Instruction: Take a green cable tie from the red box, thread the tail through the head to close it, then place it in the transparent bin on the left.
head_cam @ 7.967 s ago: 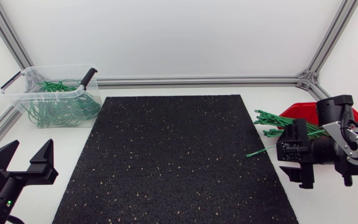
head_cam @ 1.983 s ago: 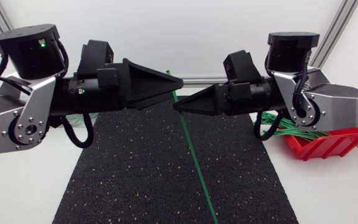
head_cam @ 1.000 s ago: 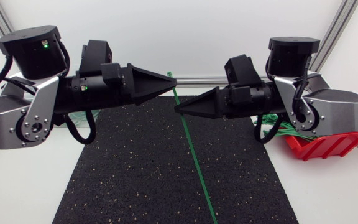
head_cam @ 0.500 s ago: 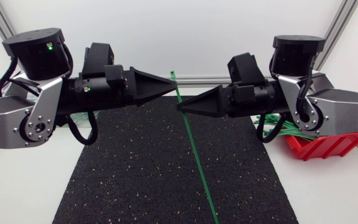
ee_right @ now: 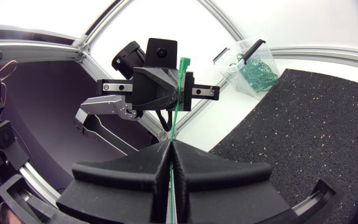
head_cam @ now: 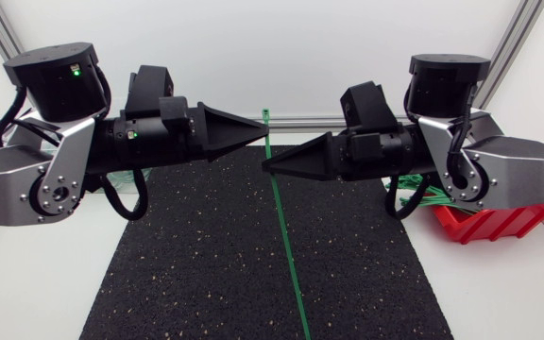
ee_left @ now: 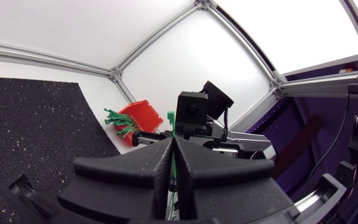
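Observation:
A long green cable tie [head_cam: 286,246] hangs upright above the black mat [head_cam: 187,274], its tail toward the near edge. My left gripper [head_cam: 264,126] is shut on the tie just under its head [head_cam: 265,116]. Slightly lower, my right gripper [head_cam: 266,166] is shut on the strap, tip facing the left one. In the left wrist view the head [ee_left: 170,117] pokes out above the closed fingers [ee_left: 154,168]. The right wrist view shows the strap [ee_right: 178,93] rising from its shut gripper [ee_right: 169,145] to the left gripper [ee_right: 163,87].
The red box [head_cam: 499,222] with several green ties [head_cam: 425,198] sits at the right, under my right arm. The transparent bin [ee_right: 253,65] with closed ties shows in the right wrist view; my left arm hides it in the head view.
My left gripper's fingers have closed on the tie near its head. The tie's hanging tail has swung a little to the left, and my right gripper tip has shifted slightly left.

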